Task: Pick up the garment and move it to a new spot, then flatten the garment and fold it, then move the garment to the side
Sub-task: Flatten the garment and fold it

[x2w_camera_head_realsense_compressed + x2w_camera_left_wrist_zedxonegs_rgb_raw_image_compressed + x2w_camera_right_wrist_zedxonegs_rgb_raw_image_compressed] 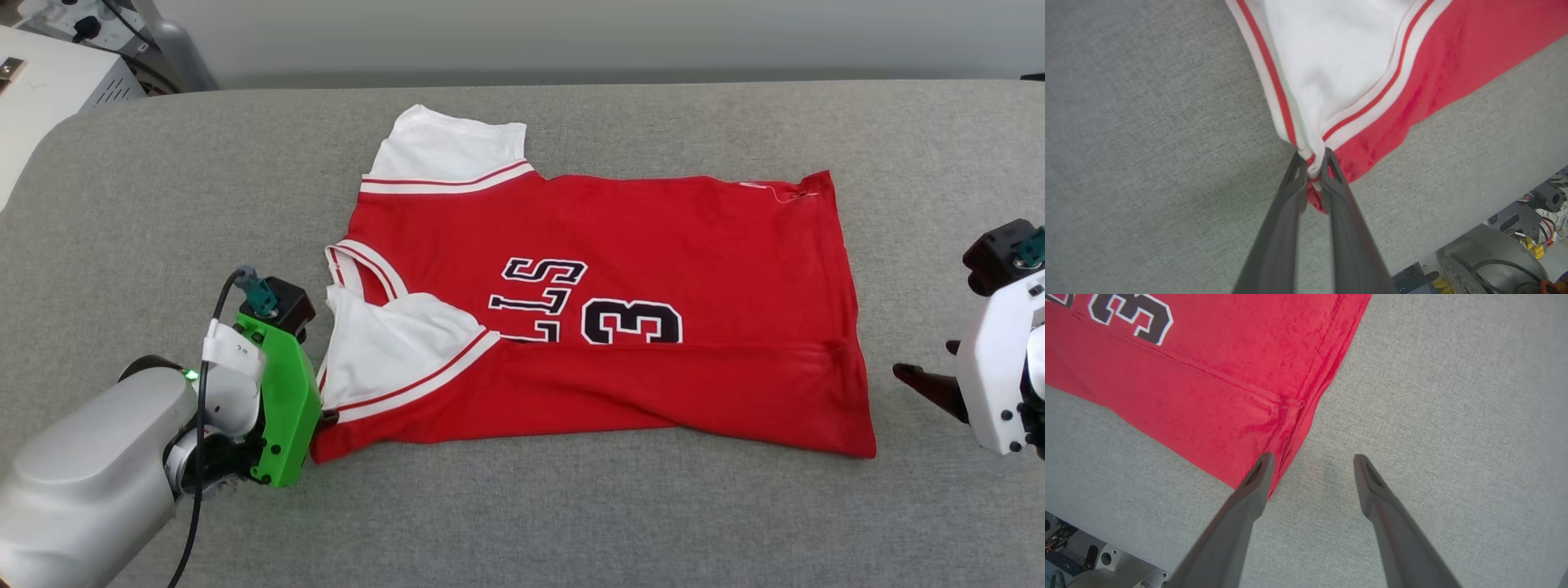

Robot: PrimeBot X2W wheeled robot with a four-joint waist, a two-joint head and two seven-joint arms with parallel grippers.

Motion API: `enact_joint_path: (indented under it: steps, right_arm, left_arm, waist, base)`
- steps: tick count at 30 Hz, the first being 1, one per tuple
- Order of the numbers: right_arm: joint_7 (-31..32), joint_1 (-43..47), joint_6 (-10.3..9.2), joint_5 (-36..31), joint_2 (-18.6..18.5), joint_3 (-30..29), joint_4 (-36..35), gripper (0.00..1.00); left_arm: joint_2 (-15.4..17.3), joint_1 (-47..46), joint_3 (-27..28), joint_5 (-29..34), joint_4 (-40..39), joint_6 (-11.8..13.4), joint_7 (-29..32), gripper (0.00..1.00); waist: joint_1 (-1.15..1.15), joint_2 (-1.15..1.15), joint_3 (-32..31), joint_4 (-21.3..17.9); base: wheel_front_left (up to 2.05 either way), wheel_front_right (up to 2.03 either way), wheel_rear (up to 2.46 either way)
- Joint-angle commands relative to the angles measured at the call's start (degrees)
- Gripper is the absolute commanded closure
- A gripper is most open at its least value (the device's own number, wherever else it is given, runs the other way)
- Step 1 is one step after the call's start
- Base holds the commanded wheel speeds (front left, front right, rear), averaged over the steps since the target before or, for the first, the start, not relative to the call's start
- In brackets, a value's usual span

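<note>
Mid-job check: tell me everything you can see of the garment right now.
The garment is a red, soft-looking jersey with white short sleeves, striped trim and black, white-outlined print. It lies spread on the grey padded surface, neck to the robot's left, near edge folded over the print's lower part. The left hand is shut on its corner by the near sleeve; the right hand is open beside the hem corner, not gripping.

The grey fabric-covered surface [571,506] carries one garment [653,245] (near edge folded over, lettering up).
</note>
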Motion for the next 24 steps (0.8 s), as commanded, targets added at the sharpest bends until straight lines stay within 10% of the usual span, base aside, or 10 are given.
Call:
enact_joint_path:
  steps: [1, 19, 20, 21, 24]
  right_arm:
    - [1.8, -0.4, -0.05, 0.5, 0.0, 0.5, 0.4, 0.00]
    - [-0.6, 3.5, -0.05, -2.6, 10.6, 4.5, 16.1, 0.00]
    - [-1.2, 3.6, -0.05, -2.3, 10.9, 4.7, 16.4, 0.11]
    - [-3.7, 3.1, -0.05, -1.6, 10.5, 5.0, 16.7, 1.00]
    - [-5.8, 2.5, -0.05, -1.1, 9.4, 4.7, 15.8, 1.00]
  left_arm:
    - [0.1, -0.6, -0.3, 0.6, -0.4, 0.0, -0.6, 1.00]
    - [-0.6, -2.8, -2.5, 1.8, -0.9, 0.0, -2.7, 1.00]
    - [-0.6, -2.7, -2.6, 1.7, -0.7, 0.0, -2.9, 1.00]
    - [-0.5, -1.8, -3.0, 1.1, -0.2, 0.0, -3.4, 1.00]
    - [-0.2, -0.7, -3.2, -0.1, 0.0, 0.0, -4.0, 1.00]
  waist:
    - [0.00, 0.00, 0.5, 0.4]
    - [0.00, 0.00, 4.7, 1.7]
    - [0.00, 0.00, 4.6, 1.6]
    - [0.00, 0.00, 3.5, 1.1]
    - [0.00, 0.00, 1.5, 0.8]
  base:
    - [0.00, 0.00, 0.00]
    - [0.00, 0.00, 0.00]
    - [0.00, 0.00, 0.00]
    - [0.00, 0.00, 0.00]
    - [0.00, 0.00, 0.00]
